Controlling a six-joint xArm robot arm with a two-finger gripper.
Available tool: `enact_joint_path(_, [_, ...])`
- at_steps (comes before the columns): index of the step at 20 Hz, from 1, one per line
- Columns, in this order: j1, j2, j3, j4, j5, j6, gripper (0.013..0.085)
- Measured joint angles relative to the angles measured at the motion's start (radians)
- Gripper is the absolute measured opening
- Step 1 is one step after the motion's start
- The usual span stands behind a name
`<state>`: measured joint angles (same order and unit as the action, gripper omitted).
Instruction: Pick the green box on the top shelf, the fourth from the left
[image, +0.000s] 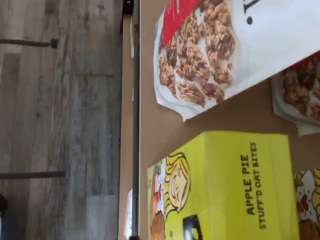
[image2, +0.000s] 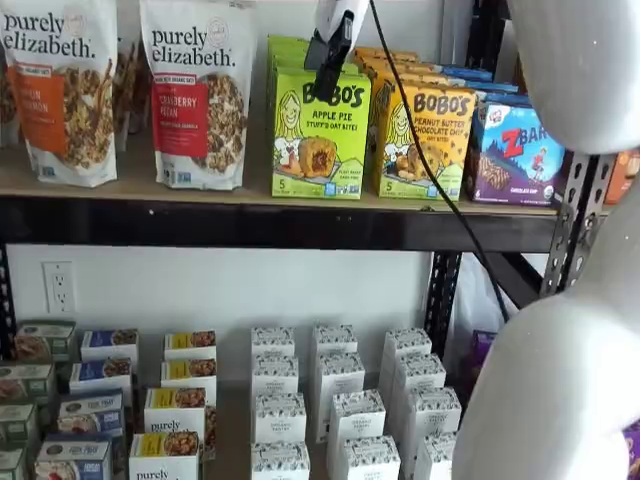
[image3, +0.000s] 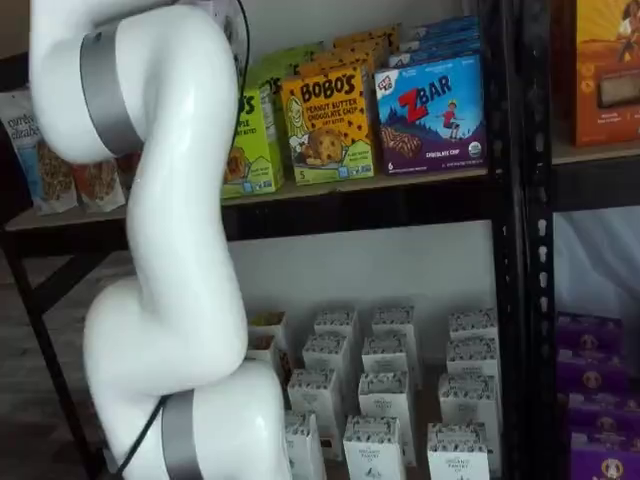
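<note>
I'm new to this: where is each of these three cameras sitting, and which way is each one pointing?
Wrist view: rides on the arm, looks down on the green box and top shelf, picture turned sideways; a dark bit of the tool shows.
A shelf view: faces the shelves head-on; the tool hangs before the green box, with a white arm part on the right.
A shelf view: looks from an angle; the white arm covers much.
All three share the green box.

Lime-green green box (image2: 320, 133) with black lettering and a blonde cartoon girl, yellow-orange box (image2: 424, 142) beside it, then a blue box (image2: 513, 153) with red lettering. White granola bags (image2: 197, 92) carry red and orange label panels, on the light-tan top shelf (image2: 140, 179) with its black front beam. White arm (image3: 165, 250) with grey bands; the gripper (image2: 330, 45) is white with black fingers.
</note>
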<state>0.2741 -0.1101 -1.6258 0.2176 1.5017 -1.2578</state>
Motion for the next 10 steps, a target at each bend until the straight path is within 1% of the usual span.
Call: enact_joint_path(10, [0.023,0.028,-0.008,-0.035,-0.002,0.015,0.0850])
